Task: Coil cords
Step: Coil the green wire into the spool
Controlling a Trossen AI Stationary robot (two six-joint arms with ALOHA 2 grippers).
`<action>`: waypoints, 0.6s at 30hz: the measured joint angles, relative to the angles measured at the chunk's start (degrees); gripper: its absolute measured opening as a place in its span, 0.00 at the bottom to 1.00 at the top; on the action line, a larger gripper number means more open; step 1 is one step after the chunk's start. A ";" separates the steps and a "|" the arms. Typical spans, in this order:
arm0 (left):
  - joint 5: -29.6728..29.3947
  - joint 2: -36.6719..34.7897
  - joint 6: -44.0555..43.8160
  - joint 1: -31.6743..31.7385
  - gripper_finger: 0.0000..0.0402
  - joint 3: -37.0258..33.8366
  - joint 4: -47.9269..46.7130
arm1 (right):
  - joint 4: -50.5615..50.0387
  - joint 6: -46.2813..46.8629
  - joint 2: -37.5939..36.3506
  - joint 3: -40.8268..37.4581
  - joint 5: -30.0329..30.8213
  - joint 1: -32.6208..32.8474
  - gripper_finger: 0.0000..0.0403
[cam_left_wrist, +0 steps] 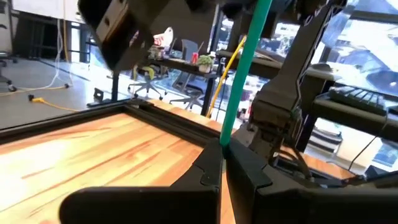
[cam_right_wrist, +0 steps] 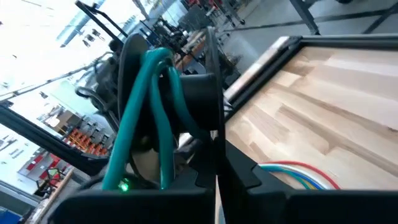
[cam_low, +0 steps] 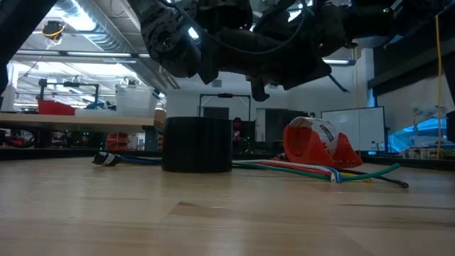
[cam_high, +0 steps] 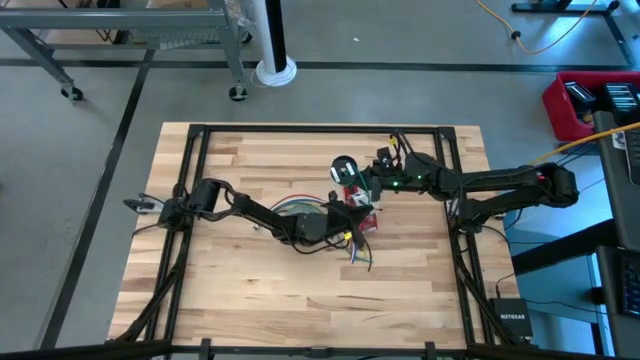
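Low view: smooth green cord [cam_low: 362, 173]

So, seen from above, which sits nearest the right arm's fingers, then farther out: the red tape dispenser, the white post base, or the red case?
1. Red tape dispenser, beside the right arm's fingers, mid-table.
2. White post base, on the floor beyond the table.
3. Red case, off the table's right side.

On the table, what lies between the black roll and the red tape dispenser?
Coloured cords lie flat on the wood there, running from the black roll toward the red tape dispenser. The low view shows this.
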 joint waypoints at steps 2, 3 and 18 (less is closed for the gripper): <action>-1.41 0.02 0.73 -0.43 0.00 -0.02 -0.34 | -0.03 0.05 -0.71 0.02 0.05 0.00 0.01; -2.22 0.07 0.99 -0.68 0.00 -0.04 -0.48 | -0.57 -0.09 -1.11 0.04 0.03 0.00 0.01; -9.56 0.11 -2.17 -1.80 0.00 -0.09 -5.09 | -19.57 -4.64 -10.33 0.09 5.09 0.00 0.01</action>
